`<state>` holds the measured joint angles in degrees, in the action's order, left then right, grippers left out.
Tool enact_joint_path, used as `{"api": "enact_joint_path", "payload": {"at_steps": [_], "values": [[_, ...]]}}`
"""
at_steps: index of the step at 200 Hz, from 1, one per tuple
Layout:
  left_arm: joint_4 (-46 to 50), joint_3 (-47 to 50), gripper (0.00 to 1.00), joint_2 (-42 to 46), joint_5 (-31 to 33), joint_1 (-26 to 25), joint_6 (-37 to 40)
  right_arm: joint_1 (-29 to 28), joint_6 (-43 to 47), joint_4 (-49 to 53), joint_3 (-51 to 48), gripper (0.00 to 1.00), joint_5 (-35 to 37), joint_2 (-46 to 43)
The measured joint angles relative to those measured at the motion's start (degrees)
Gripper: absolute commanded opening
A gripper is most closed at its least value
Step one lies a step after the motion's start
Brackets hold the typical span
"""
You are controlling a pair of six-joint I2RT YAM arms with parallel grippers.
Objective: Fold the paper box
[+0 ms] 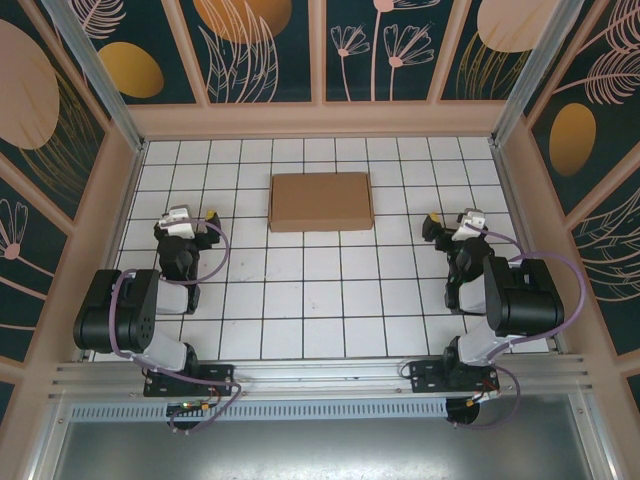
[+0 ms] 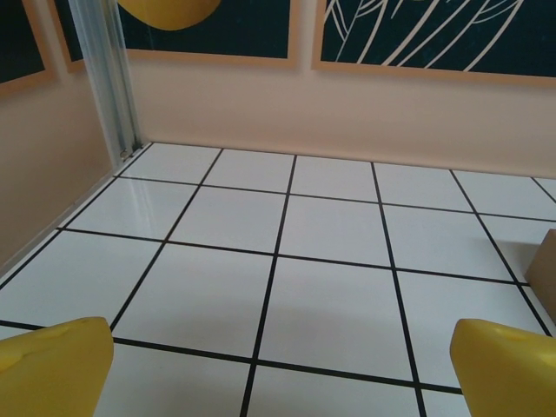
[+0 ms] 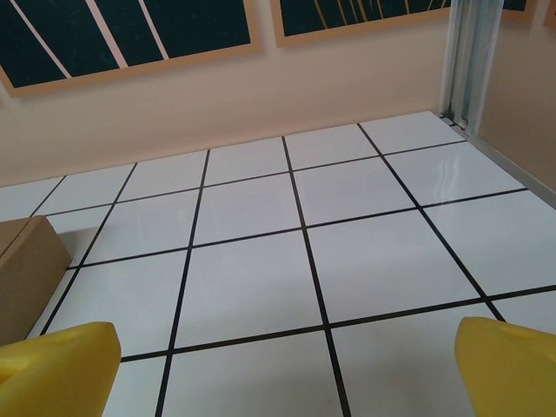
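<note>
The paper box (image 1: 321,201) is plain brown cardboard, matt and smooth. The floor (image 1: 320,300) under it is white tile with a glossy finish that throws back soft light, split by thin black lines. The fingers (image 2: 52,369) of the left gripper (image 2: 282,347) and of the right gripper (image 3: 287,347) look like yellow plastic, smooth with a dull waxy sheen. The corner post (image 2: 109,78) is ribbed bare metal, silver and lightly shiny, as is the rail (image 1: 320,375) at the near edge. The walls (image 2: 347,113) are matt peach, flat and even. The arms (image 1: 115,315) have black casings with a satin sheen; their cables (image 1: 227,250) wear a smooth, pale purple sleeve.
</note>
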<state>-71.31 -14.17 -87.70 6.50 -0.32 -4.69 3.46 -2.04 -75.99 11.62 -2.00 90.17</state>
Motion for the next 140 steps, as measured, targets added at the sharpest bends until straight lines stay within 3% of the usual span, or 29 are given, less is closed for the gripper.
{"api": "enact_joint_path", "payload": {"at_steps": [140], "values": [[-0.02, 0.02, 0.99, 0.00, -0.09, 0.00, 0.00, -1.38, 0.20, 0.00, 0.00, 0.99, 1.05, 0.00]]}}
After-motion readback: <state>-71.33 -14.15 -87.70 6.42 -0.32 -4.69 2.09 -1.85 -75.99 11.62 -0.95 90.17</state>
